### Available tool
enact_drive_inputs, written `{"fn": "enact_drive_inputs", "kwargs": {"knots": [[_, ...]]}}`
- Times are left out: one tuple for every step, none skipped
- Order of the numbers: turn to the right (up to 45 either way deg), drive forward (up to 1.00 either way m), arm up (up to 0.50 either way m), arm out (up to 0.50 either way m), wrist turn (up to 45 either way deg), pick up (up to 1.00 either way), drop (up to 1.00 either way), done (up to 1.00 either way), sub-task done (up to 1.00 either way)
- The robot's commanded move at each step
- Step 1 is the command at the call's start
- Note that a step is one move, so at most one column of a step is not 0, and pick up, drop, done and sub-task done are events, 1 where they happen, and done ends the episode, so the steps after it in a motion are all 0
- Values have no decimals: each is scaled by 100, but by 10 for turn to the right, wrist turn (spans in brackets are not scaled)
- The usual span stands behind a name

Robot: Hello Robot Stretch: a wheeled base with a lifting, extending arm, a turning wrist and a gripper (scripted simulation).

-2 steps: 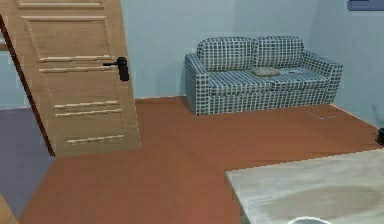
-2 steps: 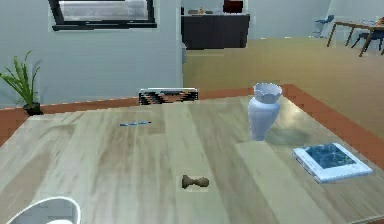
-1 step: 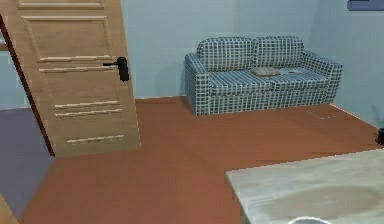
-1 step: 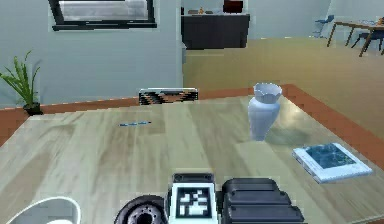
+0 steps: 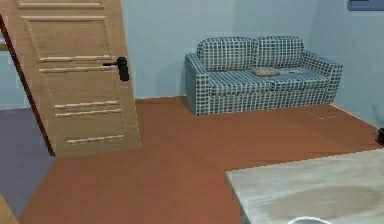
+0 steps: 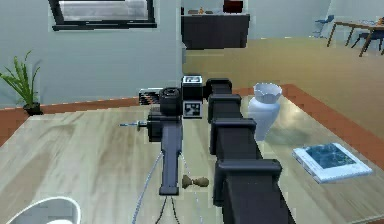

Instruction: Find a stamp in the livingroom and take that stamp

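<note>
Stamp: a small brown wooden-handled stamp (image 6: pixel 196 183) lies on its side on the pale, stone-patterned table (image 6: pixel 80 160). It is just left of the arm, near the arm side view's bottom edge.
Stamp's axis: the long axis runs across the arm side view from left to right, roughly square to the arm. The ends are too small to tell handle from face, so the way it points cannot be told.
Arm: the dark square-section arm (image 6: pixel 235 150) reaches out over the tabletop from the bottom edge.
Gripper: the dark two-fingered gripper (image 6: pixel 128 125) sits at the arm's far end, its thin fingers running back toward the picture's bottom edge. It reaches back past the stamp, which shows right beside it. Only bare tabletop lies behind the fingers, so it holds nothing.
Jaws: whether they stand apart or together cannot be told.
Also on the table: a white round-bellied vase (image 6: pixel 265 110) stands upright just right of the arm. A flat blue-and-white book (image 6: pixel 330 160) lies nearer, farther right.
Room's edge: a green potted plant (image 6: pixel 20 82) stands by the pale blue wall.
Ahead: in the forward view, a blue-and-white checked sofa (image 5: pixel 262 75) stands against the wall. A panelled light-wood door (image 5: pixel 80 75) stands open at left.
</note>
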Motion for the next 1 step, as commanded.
{"fn": "enact_drive_inputs", "kwargs": {"knots": [[0,0,0,0,450,0,0,0,0]]}}
